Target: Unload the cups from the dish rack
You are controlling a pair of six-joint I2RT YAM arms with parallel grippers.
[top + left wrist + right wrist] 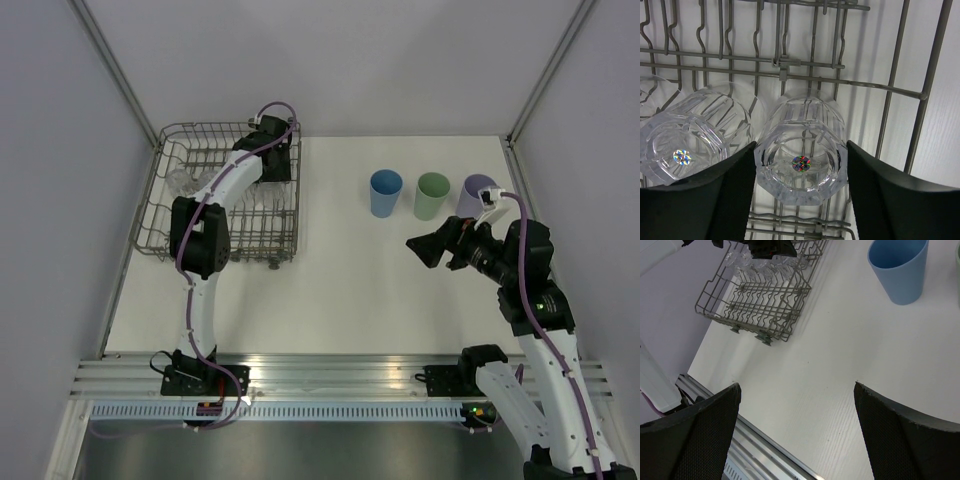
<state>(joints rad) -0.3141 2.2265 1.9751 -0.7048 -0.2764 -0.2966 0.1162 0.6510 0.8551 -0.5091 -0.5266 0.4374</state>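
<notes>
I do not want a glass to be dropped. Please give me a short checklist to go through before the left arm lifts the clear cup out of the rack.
1. Left hand around the clear cup: ok, fingers on both sides, cup centred.
2. Grip firm enough: cannot tell; the fingers look pressed against its walls.
3. Neighbour cup free of the fingers: cannot tell; it lies very close to one.
4. Rack wires in the lift path: ok, none cross in front of the cup.
5. Right hand out of the way: ok, open, far from the rack.
6. Place to set down: ok, bare table beside the blue cup.
</notes>
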